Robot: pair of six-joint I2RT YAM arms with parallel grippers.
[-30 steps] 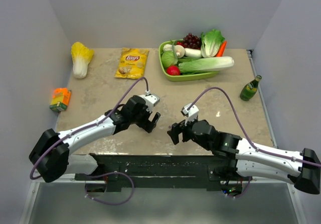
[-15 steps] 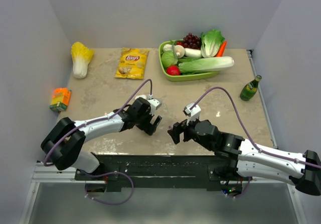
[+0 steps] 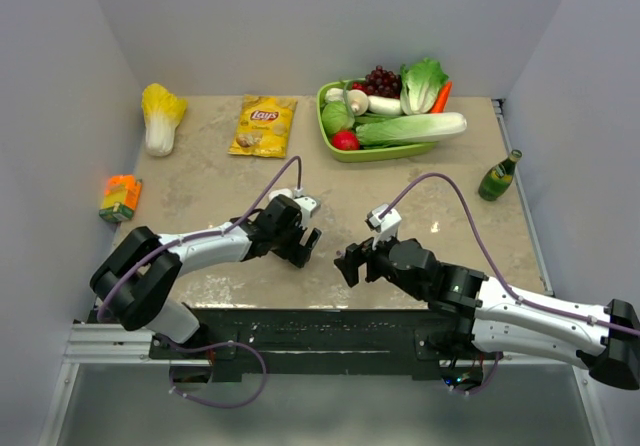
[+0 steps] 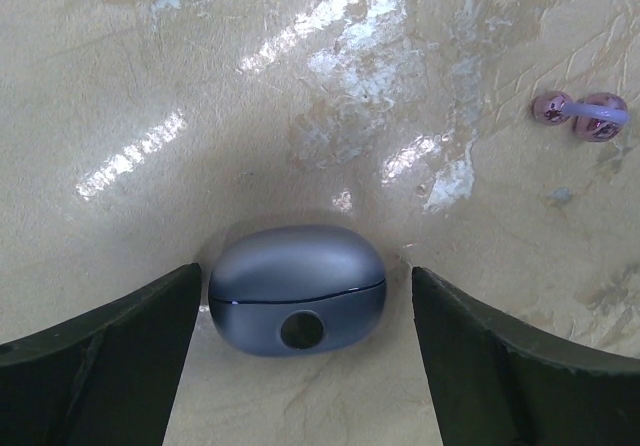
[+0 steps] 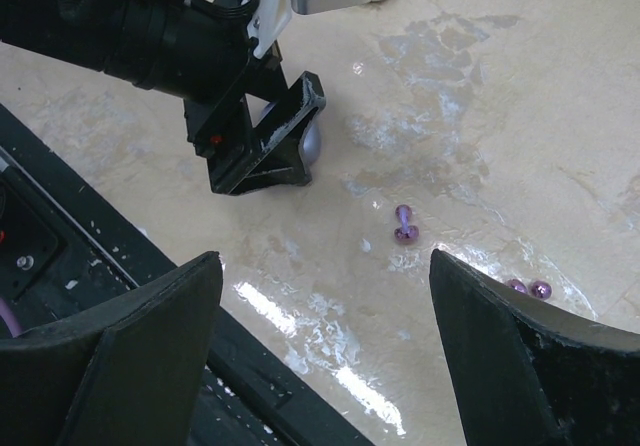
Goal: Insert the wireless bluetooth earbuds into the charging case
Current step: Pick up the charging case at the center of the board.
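Charging case point(image 4: 296, 288): lid down, near bench's near edge, between left gripper's point(image 3: 303, 246) spread, empty fingers. Lilac earbuds point(image 5: 403, 224): loose nearby. Right gripper point(image 5: 325, 266): spread, empty. Advice: centre, squeeze case flanks evenly.

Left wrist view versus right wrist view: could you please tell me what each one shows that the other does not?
Only the left wrist view shows the charging case whole: shut, between the fingers of the open left gripper. Only the right wrist view shows that gripper from outside, a further lilac earbud near the open right gripper, and the black base rail. Both show the marbled table, the case and, apparently, the same lilac earbud.
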